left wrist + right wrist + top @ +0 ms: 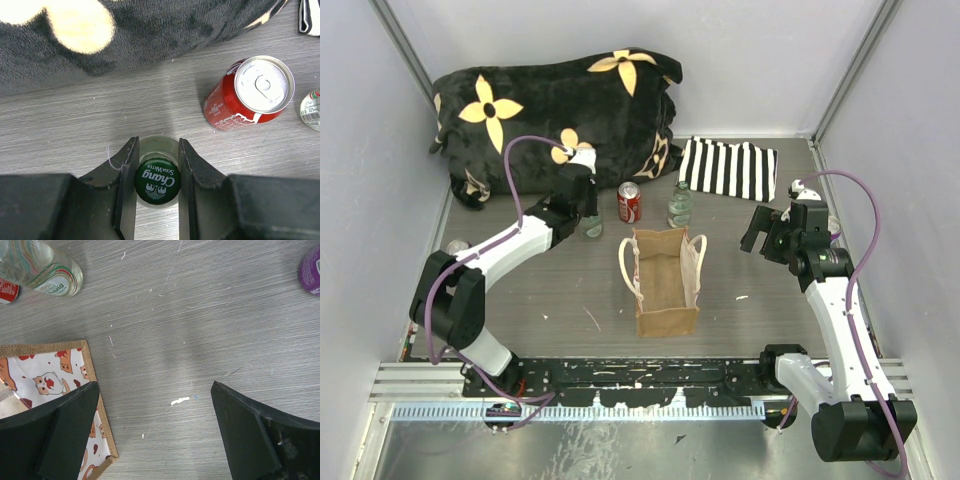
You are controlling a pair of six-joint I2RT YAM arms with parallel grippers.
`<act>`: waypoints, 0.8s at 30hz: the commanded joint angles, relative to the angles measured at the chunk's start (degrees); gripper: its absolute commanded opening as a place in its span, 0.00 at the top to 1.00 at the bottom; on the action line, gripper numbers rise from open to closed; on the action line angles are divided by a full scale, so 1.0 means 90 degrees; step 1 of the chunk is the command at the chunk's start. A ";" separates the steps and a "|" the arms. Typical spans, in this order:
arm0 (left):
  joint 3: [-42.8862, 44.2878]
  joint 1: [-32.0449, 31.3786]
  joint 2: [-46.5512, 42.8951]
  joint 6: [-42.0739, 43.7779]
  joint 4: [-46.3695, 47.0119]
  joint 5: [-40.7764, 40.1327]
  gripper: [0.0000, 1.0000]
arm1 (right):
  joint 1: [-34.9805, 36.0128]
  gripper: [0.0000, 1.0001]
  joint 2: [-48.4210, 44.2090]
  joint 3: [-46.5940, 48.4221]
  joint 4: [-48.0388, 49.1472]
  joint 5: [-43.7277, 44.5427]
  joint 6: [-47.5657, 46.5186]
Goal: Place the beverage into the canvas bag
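Observation:
A clear glass bottle with a green "Chang Soda Water" cap (157, 181) stands on the table in front of the black cushion; it also shows in the top view (591, 229). My left gripper (157, 145) (588, 212) is over it, with its jaws closed against both sides of the cap and neck. The tan canvas bag (667, 318) with cream handles stands open at mid-table, right of and nearer than the bottle. Its rim and cat-print lining (92, 370) show in the right wrist view. My right gripper (155, 387) (760, 232) is open and empty above the table, right of the bag.
A red soda can (629, 202) (245, 97) and a second clear bottle (680, 205) (45, 267) stand behind the bag. A black flowered cushion (550, 105) fills the back left. A striped cloth (730, 168) lies back right. A can (457, 247) stands far left. A purple object (310, 270) shows at the frame's edge.

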 commanded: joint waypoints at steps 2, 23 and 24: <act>0.0213 -0.0027 -0.0395 0.0038 0.0110 -0.0152 1.00 | 0.0001 0.00 -0.0116 0.0044 0.0240 -0.0040 0.0078; 0.0941 -0.0153 -0.0902 0.0023 -0.0639 0.0238 1.00 | 0.0004 0.00 -0.0166 0.0021 0.0285 -0.0188 0.0129; 0.0970 -0.0156 -0.0926 0.0004 -0.0671 0.0259 1.00 | 0.0002 0.00 -0.0166 0.0021 0.0286 -0.0196 0.0132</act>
